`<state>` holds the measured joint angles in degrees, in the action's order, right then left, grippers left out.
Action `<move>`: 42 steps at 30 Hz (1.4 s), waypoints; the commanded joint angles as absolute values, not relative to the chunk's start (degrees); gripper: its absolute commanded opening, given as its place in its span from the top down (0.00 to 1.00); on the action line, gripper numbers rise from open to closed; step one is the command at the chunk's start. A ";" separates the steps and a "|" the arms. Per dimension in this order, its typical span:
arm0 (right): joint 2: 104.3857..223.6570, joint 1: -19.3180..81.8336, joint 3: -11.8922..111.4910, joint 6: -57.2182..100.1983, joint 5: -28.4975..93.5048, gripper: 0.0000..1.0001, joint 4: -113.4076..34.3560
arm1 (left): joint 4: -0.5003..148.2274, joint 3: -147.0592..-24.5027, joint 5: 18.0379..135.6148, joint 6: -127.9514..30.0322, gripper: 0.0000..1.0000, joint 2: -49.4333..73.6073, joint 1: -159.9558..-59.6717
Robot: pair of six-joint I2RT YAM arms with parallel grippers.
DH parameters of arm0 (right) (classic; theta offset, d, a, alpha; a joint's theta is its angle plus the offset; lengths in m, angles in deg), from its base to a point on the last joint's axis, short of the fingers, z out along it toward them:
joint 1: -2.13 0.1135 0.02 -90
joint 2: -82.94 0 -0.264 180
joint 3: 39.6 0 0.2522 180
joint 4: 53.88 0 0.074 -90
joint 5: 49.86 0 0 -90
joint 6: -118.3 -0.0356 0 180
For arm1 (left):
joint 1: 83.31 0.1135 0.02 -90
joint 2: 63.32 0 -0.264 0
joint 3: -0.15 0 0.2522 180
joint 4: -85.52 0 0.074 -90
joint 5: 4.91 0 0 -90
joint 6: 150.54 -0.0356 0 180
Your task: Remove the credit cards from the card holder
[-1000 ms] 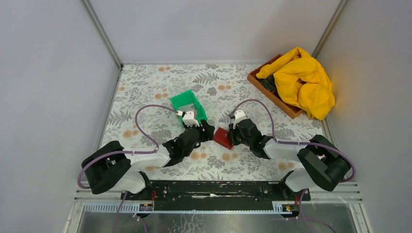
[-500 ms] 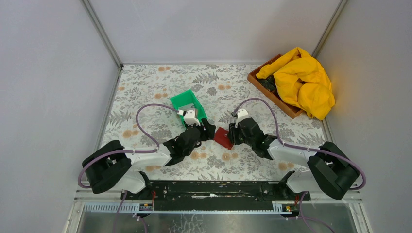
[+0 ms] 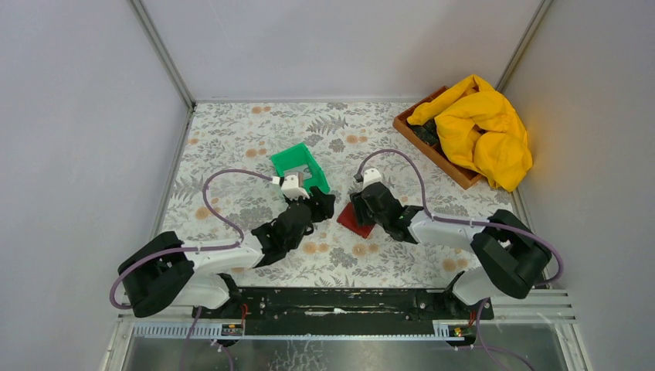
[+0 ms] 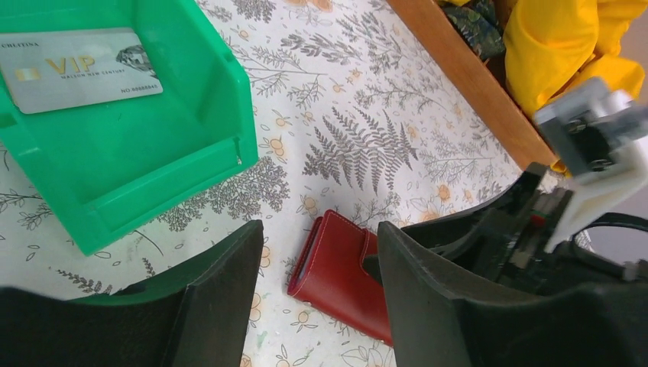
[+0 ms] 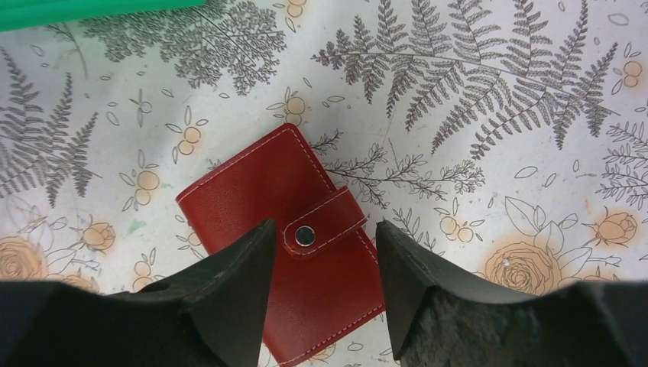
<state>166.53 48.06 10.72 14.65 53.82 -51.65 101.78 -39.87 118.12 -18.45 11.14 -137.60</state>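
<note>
The dark red card holder [image 5: 306, 199] lies flat on the flowered tablecloth, folded shut with its strap snapped on the stud [image 5: 305, 235]. It also shows in the top view [image 3: 349, 222] and the left wrist view [image 4: 340, 267]. My right gripper [image 5: 324, 225] hovers just over the card holder, open, its fingers either side of the strap. My left gripper [image 4: 319, 229] stands open a little to the holder's left, with nothing in it. One of the credit cards [image 4: 76, 67], a silver one marked VIP, lies in the green bin [image 4: 153, 153]. Any others are hidden.
The green bin [image 3: 300, 166] sits just behind the left gripper [image 3: 323, 205]. A wooden tray [image 3: 432, 147] with a yellow cloth [image 3: 483, 127] over it stands at the back right. The right arm's wrist [image 4: 588, 153] fills the right of the left wrist view.
My right gripper has opened and shifted left over the card holder, which now lies flat on the table. My left gripper has drawn back a little to the left.
</note>
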 commanded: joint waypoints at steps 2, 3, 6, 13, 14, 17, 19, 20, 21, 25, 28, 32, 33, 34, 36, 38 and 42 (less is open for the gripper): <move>170.04 49.01 14.69 12.77 57.84 0.41 -49.37 | 101.95 -39.69 122.25 -18.61 0.37 9.54 -137.28; 170.41 49.12 14.67 12.72 57.77 0.41 -49.43 | 101.78 -39.78 122.26 -18.62 0.37 9.51 -137.30; 171.40 49.56 15.02 12.54 58.25 0.40 -48.99 | 101.37 -40.08 122.19 -18.62 0.37 9.83 -137.30; 171.90 50.44 15.24 11.60 60.17 0.48 -46.44 | 100.59 -40.83 121.75 -18.44 0.37 10.63 -137.35; 171.88 50.52 15.21 11.53 59.96 0.49 -46.25 | 100.51 -40.92 121.62 -18.44 0.37 10.74 -137.29; 172.29 50.86 15.25 11.30 58.94 0.56 -46.03 | 100.37 -41.20 121.25 -18.35 0.37 10.92 -137.28; 172.76 51.07 15.32 11.00 58.56 0.63 -45.88 | 100.28 -41.28 120.99 -18.35 0.37 11.03 -137.35; 173.03 51.03 15.26 10.61 58.70 0.66 -45.84 | 100.18 -41.37 120.95 -18.46 0.37 11.16 -137.31; 173.12 51.06 15.13 10.15 58.73 0.71 -45.96 | 100.08 -41.45 120.95 -18.44 0.37 11.27 -137.32; 173.25 51.12 14.77 8.87 58.62 0.92 -46.53 | 99.99 -41.65 120.71 -18.68 0.37 11.54 -137.31; 173.06 51.12 14.77 8.39 58.48 1.00 -46.58 | 99.96 -41.95 120.27 -18.79 0.37 12.03 -137.33; 171.96 51.06 14.62 7.48 56.82 1.00 -47.07 | 100.56 -42.85 117.74 -19.69 0.38 14.04 -137.30; 171.40 51.01 14.52 7.08 55.82 1.00 -47.44 | 100.71 -43.23 116.81 -20.07 0.38 14.93 -137.29; 170.77 51.06 14.43 6.66 54.67 1.00 -47.76 | 100.76 -43.74 116.01 -20.23 0.39 15.80 -137.39; 169.12 51.02 14.50 5.40 52.39 1.00 -48.02 | 100.68 -44.27 114.97 -19.84 0.39 17.36 -137.39; 166.73 50.99 14.40 4.28 50.50 1.00 -48.39 | 101.03 -44.37 113.88 -19.32 0.40 18.32 -137.28; 163.35 50.48 13.93 2.29 48.72 1.00 -49.30 | 104.60 -42.54 110.34 -18.32 0.46 17.40 -137.29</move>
<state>168.13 50.55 13.72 5.41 52.11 -48.04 99.29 -42.93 113.91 -18.69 18.13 -137.57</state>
